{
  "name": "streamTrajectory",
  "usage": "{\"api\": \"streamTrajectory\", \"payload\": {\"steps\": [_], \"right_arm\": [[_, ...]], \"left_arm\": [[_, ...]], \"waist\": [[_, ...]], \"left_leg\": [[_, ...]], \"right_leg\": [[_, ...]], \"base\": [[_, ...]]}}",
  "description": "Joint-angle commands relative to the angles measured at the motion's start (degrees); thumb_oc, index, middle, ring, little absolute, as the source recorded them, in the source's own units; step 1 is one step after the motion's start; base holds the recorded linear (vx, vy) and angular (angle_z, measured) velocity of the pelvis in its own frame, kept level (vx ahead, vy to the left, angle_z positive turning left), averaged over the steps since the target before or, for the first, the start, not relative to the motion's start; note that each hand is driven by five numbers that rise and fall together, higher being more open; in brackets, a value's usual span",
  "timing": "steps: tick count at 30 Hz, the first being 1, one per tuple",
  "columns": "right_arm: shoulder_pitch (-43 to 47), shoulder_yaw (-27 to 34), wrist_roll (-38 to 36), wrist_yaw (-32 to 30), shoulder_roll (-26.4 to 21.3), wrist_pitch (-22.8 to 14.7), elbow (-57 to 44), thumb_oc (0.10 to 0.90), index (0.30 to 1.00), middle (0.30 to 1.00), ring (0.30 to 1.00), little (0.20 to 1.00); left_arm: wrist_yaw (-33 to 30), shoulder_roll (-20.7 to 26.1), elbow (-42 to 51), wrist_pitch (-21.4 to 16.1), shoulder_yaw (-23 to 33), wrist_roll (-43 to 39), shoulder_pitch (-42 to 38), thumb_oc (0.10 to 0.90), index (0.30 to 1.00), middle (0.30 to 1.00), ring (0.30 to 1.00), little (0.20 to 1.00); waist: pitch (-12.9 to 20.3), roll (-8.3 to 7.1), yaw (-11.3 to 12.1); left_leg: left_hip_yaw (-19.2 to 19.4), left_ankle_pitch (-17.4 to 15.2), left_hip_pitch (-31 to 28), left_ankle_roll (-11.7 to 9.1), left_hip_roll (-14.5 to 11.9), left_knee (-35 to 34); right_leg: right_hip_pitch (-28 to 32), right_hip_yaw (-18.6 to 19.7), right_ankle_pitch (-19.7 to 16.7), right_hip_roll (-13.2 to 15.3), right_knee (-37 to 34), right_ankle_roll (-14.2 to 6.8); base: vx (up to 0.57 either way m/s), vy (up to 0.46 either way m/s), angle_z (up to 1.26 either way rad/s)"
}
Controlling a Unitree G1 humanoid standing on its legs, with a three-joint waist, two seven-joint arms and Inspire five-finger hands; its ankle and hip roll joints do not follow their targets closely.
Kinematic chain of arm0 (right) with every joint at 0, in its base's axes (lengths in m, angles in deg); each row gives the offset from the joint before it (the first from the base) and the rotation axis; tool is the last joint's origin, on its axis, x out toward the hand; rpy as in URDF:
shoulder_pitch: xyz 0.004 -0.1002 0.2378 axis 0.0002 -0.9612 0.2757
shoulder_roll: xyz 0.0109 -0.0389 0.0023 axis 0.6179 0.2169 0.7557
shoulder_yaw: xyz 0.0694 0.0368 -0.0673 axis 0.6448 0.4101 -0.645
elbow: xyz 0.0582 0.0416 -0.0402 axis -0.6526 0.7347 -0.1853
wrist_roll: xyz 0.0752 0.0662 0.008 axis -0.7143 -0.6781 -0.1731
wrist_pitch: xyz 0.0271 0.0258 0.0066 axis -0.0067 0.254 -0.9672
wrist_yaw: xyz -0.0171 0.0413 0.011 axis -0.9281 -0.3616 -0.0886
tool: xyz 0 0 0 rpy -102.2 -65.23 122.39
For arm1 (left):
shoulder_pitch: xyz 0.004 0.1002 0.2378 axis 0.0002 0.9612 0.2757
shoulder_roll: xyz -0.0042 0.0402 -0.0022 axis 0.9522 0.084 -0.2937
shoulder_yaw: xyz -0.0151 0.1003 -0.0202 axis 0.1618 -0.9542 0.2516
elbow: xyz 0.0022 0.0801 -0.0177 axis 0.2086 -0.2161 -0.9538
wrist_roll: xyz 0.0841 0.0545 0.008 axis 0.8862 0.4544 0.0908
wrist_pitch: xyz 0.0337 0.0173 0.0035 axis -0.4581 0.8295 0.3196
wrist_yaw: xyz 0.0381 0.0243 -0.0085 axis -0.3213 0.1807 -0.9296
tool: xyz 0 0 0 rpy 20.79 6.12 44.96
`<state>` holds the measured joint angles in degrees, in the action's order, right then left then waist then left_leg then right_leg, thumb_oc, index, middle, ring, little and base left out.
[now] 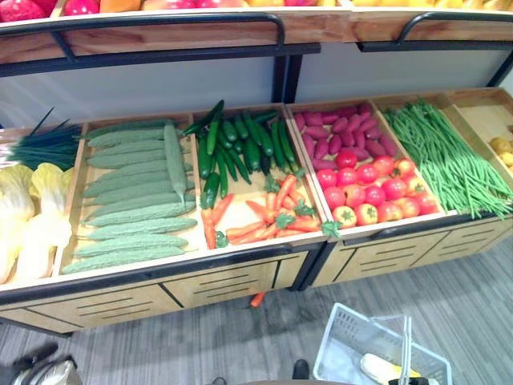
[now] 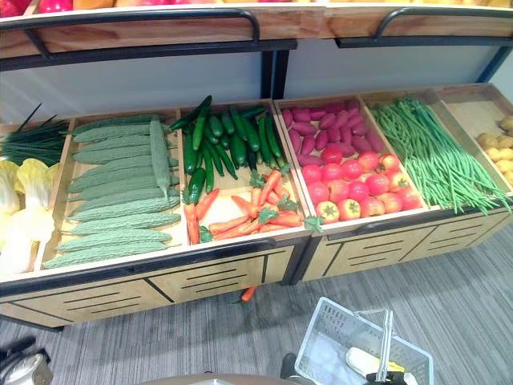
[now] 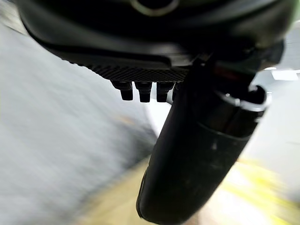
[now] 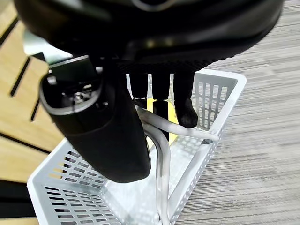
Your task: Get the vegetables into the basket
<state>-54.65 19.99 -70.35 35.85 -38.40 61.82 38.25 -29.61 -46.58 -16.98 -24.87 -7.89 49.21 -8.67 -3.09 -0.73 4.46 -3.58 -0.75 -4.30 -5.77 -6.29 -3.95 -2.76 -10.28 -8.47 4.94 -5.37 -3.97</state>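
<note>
A white plastic basket with a metal handle stands low at the right, over the grey floor in front of the stall. My right hand is curled round that handle. A pale vegetable with some yellow lies inside the basket. The stall's bins hold pale green gourds, dark cucumbers, carrots, purple sweet potatoes, tomatoes and green beans. My left hand hangs over the floor with relaxed fingers, holding nothing.
One carrot lies on the floor under the stall's front edge. Leafy cabbages and chives fill the far left bin, potatoes the far right. An upper shelf with fruit overhangs the back.
</note>
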Motion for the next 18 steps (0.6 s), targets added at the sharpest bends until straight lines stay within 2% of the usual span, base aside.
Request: {"api": "streamTrajectory", "payload": {"steps": [1,4,5,6,8,9,12,18], "right_arm": [[3.2,0.8,0.1,-1.5,-1.6,-2.9,0.1,0.400,0.300,0.300,0.300,0.300],[3.9,0.6,0.3,-0.8,-1.5,-2.5,0.2,0.400,0.300,0.300,0.300,0.300],[4.2,0.1,0.3,-0.4,-1.4,-2.6,-0.2,0.400,0.300,0.300,0.300,0.300],[4.2,0.1,0.3,-0.4,-1.4,-2.6,-0.2,0.400,0.300,0.300,0.300,0.300],[4.5,-0.3,0.5,0.2,-1.3,-2.7,-0.9,0.400,0.300,0.300,0.300,0.300],[4.4,-0.2,0.5,0.2,-1.3,-2.7,-0.9,0.400,0.300,0.300,0.300,0.300],[4.7,-0.9,0.7,1.3,-1.5,-3.0,-1.8,0.400,0.300,0.300,0.300,0.300],[5.2,-1.4,0.5,1.4,-1.3,-3.3,-1.8,0.400,0.300,0.300,0.300,0.300]], "left_arm": [[0.2,3.5,6.7,-3.2,-0.1,8.9,-3.8,0.900,1.000,1.000,1.000,1.000],[3.6,1.8,13.6,-5.0,-0.8,9.1,-3.2,0.900,1.000,1.000,1.000,1.000],[6.5,1.1,18.4,-6.2,-3.2,9.2,-3.5,0.900,1.000,1.000,1.000,1.000],[6.5,1.1,18.4,-6.2,-3.2,9.2,-3.4,0.900,1.000,1.000,1.000,1.000],[12.2,-0.9,24.1,-8.0,-6.5,4.9,-3.7,0.900,1.000,1.000,1.000,1.000],[12.3,-0.9,24.2,-7.9,-6.5,4.8,-3.6,0.900,1.000,1.000,1.000,1.000],[17.8,0.3,25.3,-8.3,-11.8,5.1,-4.3,0.900,1.000,1.000,1.000,1.000],[18.7,0.7,25.7,-7.6,-17.4,8.6,-7.9,0.900,1.000,1.000,1.000,1.000]], "waist": [[-0.5,-2.02,-1.1],[-0.6,-2.01,-1.1],[-0.5,-2.08,-1.3],[-0.5,-2.08,-1.3],[-0.6,-2.09,-1.7],[-0.6,-2.04,-1.6],[-0.6,-1.99,-2.3],[-0.5,-2.09,-3.1]], "left_leg": [[-1.4,1.9,3.0,-1.4,-0.7,-1.0],[-1.3,1.7,3.0,-1.4,-0.7,-1.0],[-1.0,1.6,3.0,-1.4,-0.7,-1.0],[-0.9,1.6,3.0,-1.4,-0.7,-1.0],[-0.7,1.7,3.1,-1.4,-0.9,-1.0],[-0.7,1.7,3.1,-1.4,-0.9,-1.0],[-0.1,1.7,3.1,-1.4,-1.1,-1.0],[0.7,1.5,2.7,-1.5,-1.6,-1.0]], "right_leg": [[4.0,-0.3,2.7,6.6,0.4,-6.9],[4.0,0.0,2.8,6.7,0.4,-6.9],[3.9,0.1,2.9,6.8,0.4,-6.8],[3.9,0.2,2.9,6.8,0.4,-6.8],[3.6,0.5,2.8,6.7,0.4,-6.7],[3.6,0.5,2.8,6.7,0.4,-6.7],[3.3,1.2,2.8,6.4,0.4,-6.6],[3.0,2.0,3.1,5.8,0.4,-6.5]], "base": [[-0.01,0.015,0.06],[-0.01,0.017,0.05],[0.00,0.000,0.00],[-0.02,0.005,-0.09],[-0.01,-0.004,-0.06],[-0.02,-0.006,-0.05],[0.00,-0.014,-0.09],[0.01,-0.019,-0.07]]}}
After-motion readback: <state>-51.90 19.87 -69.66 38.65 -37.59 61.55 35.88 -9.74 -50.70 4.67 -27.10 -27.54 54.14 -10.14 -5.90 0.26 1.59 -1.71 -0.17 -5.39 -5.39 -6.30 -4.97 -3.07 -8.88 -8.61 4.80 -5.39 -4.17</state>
